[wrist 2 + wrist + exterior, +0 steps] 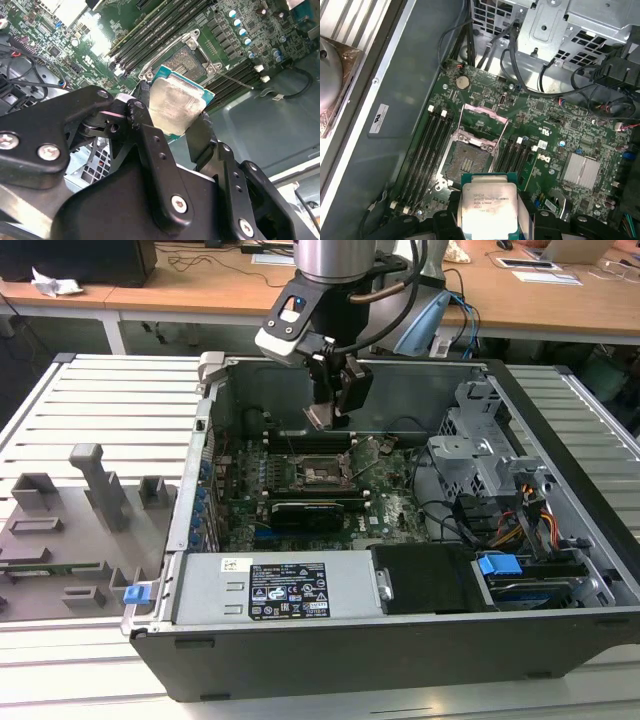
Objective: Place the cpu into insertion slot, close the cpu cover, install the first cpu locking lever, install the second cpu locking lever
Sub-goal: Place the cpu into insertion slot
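Note:
My gripper (327,412) hangs inside the open computer case, shut on the cpu (319,417), a small square chip with a silvery top and green edge. In both wrist views the cpu (175,102) (489,206) sits clamped between the two black fingers (146,132), tilted and held above the motherboard. The insertion slot (464,162) (184,59) (322,473) lies bare below it, a dark square socket with a metal rim. At the socket's right side in the exterior view the cpu cover (483,121) stands swung open. A thin wire lever (235,80) sticks out beside the socket.
Long black memory slots (427,145) flank the socket. A black card with heatsink (305,510) lies in front of it. A metal drive cage (480,455) and cables (445,520) fill the exterior view's right, the power supply (285,590) the front. A grey fixture tray (70,530) sits outside the case.

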Robot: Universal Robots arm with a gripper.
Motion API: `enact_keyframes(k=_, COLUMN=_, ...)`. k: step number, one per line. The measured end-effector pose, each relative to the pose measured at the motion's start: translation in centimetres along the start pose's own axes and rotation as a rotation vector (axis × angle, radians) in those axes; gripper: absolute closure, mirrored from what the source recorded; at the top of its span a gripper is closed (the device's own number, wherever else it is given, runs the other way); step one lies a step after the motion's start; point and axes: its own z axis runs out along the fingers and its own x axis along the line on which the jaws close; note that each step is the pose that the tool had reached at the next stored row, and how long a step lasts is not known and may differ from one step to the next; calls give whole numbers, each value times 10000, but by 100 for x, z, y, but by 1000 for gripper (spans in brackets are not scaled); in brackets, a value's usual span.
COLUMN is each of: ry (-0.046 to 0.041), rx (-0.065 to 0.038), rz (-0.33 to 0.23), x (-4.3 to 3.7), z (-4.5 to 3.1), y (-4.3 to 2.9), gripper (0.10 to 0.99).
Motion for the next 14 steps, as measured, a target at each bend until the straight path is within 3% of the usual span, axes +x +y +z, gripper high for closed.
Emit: enact_keyframes(k=14, ry=-30, rx=-6, rz=353, x=-1, z=38, y=-3, gripper=557)
